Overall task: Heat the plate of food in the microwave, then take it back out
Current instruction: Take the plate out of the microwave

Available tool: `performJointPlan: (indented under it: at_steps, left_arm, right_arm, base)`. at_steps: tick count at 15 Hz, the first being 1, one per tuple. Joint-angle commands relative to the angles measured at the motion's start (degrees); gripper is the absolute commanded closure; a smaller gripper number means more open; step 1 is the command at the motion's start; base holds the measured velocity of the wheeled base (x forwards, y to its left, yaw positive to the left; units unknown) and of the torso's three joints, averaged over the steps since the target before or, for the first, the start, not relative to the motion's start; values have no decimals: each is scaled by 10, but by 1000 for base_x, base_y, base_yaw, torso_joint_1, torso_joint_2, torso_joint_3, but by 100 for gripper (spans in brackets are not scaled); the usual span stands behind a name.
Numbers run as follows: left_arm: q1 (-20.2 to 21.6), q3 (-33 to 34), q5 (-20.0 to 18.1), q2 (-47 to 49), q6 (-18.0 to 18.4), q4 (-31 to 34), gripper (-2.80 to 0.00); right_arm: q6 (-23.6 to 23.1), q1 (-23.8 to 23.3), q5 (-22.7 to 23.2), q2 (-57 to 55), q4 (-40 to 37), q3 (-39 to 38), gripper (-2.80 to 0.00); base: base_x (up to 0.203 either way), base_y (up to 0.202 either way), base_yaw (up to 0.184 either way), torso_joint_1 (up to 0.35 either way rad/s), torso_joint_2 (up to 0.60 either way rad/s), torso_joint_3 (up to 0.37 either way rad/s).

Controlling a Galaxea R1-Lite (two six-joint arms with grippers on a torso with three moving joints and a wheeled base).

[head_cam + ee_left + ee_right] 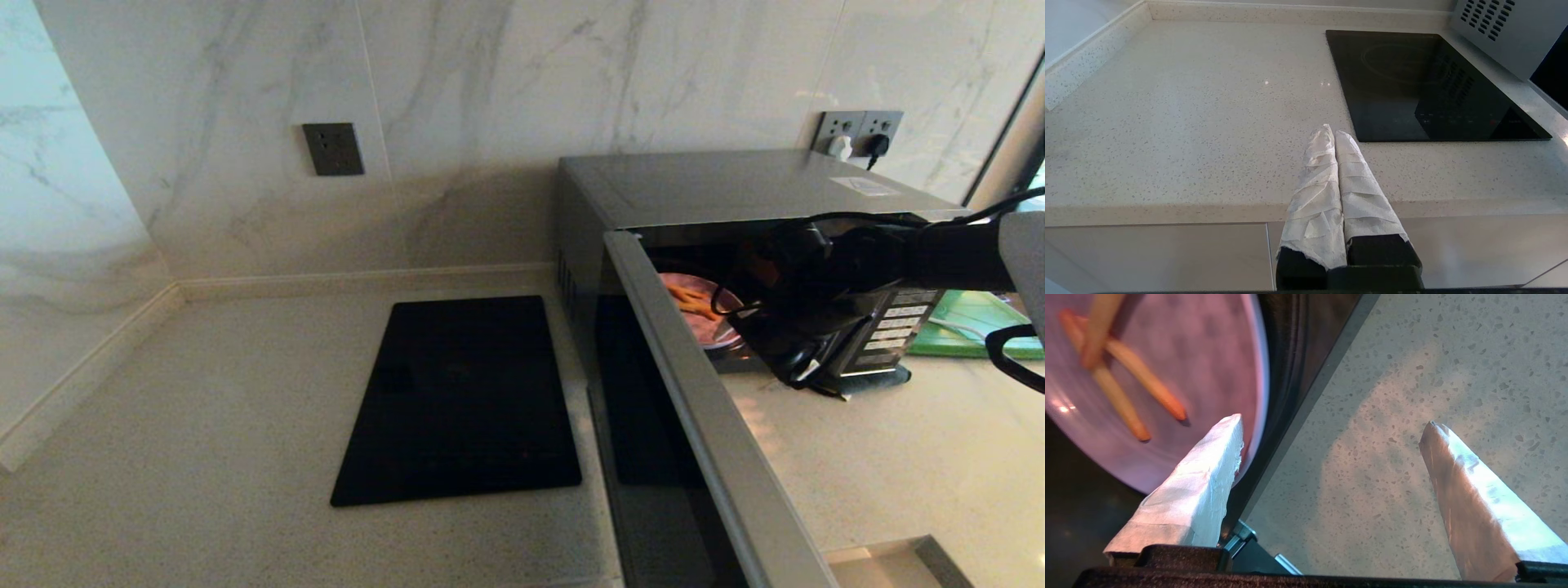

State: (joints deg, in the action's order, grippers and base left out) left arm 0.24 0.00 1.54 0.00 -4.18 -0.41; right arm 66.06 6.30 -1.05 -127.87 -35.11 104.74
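The microwave (718, 184) stands at the back right of the counter with its door (694, 408) swung wide open toward me. Inside the lit cavity lies the lilac plate (694, 314) with a few orange fries (1147, 384) on it. My right gripper (1333, 424) is open at the cavity mouth. One taped finger (1208, 473) lies over the plate's (1180, 375) near rim, and the other (1461, 477) hangs over the bare counter outside the sill (1298, 375). Nothing is held between them. My left gripper (1331, 132) is shut and empty, parked above the counter's front edge.
A flat black cooktop (461, 400) lies on the speckled counter (204, 425) left of the microwave. A green board (971, 322) sits to its right behind my right arm. Wall sockets (857, 131) with plugs are behind the microwave, and another socket (333, 149) is farther left.
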Motion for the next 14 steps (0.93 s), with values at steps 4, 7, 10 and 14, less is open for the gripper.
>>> performJointPlan:
  at_steps: [4,7,10,14]
  left_arm:
    - [0,0,0,1,0,0,0]
    - [0,0,0,1,0,0,0]
    - [0,0,0,1,0,0,0]
    - [0,0,0,1,0,0,0]
  right_arm:
    - [5,0,-3,-5,-3,-3,-280]
    - [6,0,-6,-2,-4,-3,-280]
    - [8,0,-15,-2,-6,-5,-280]
    - [9,-1,-16,7,-8,-8,-280]
  base:
    - [0,0,0,0,0,0]
    - [0,0,0,0,0,0]
    - [0,0,0,0,0,0]
    - [0,0,0,0,0,0]
